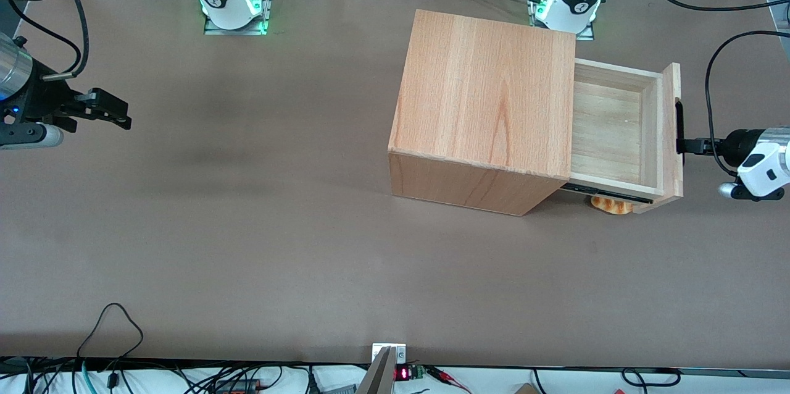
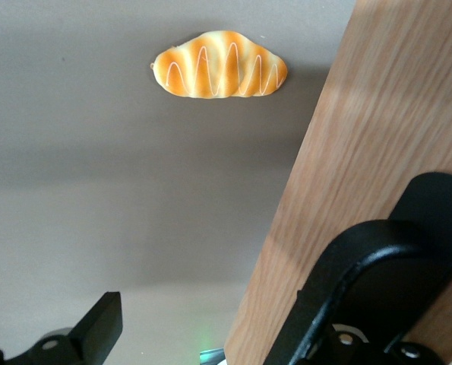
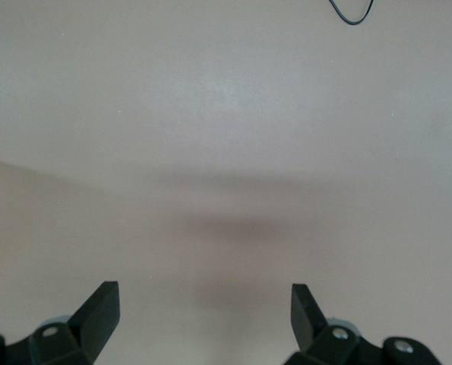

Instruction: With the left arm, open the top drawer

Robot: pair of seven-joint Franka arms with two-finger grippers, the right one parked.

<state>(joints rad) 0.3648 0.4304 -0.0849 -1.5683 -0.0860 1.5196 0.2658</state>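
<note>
The top drawer [image 1: 608, 128] stands pulled well out of the wooden cabinet [image 1: 481, 97], its pale-wood tray empty. Its front panel [image 1: 671, 134] carries a slim black bar handle [image 1: 679, 125]. The left arm [image 1: 762, 162] reaches in from the working arm's end of the table. Its gripper [image 1: 684, 146] is right at the handle, in front of the drawer. In the left wrist view the gripper [image 2: 203, 327] is open: one finger [image 2: 102, 327] hangs over bare table, the other finger [image 2: 339, 296] is hooked behind the handle's bar.
An orange toy bread [image 1: 611, 204] lies on the brown table [image 1: 247, 227] under the open drawer's nearer corner, and shows in the left wrist view [image 2: 219, 64]. Cables run along the table edge nearest the front camera.
</note>
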